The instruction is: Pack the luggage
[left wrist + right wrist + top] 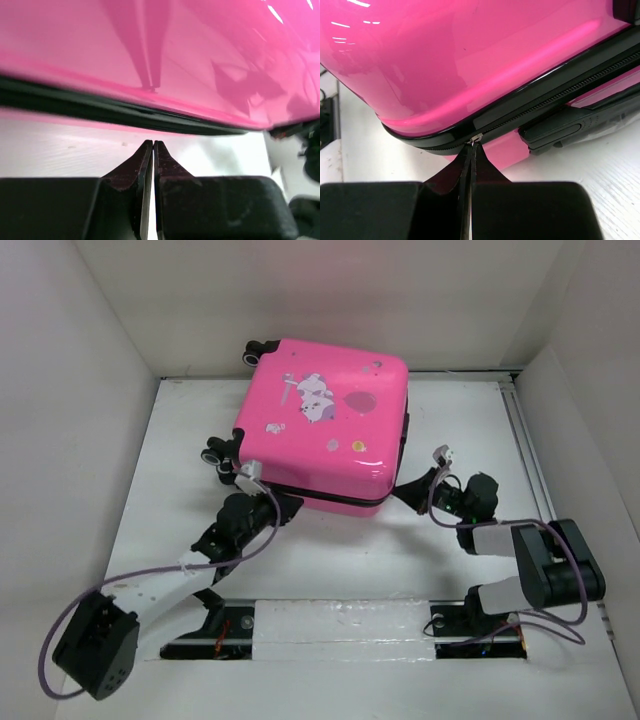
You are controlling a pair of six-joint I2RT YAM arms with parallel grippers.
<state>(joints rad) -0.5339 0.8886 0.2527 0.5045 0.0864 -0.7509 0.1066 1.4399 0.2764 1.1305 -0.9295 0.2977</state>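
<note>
While the luggage [320, 425] lies closed on the bench [340, 565], zipping appears unfinished. The right claw [471, 146] is pinched on the zip pull [476, 138] at a corner. The left claw [152, 144], tips together, holds nothing beside the seam.

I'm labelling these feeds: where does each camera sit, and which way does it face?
Top external: above and behind, looking down at table and luggage; left arm, right arm show.
Left wrist: faces the luggage's seam; shut left fingers show.
Right wrist: faces its corner; right fingers shut on the zipper pull.
All share the pink shell.
</note>
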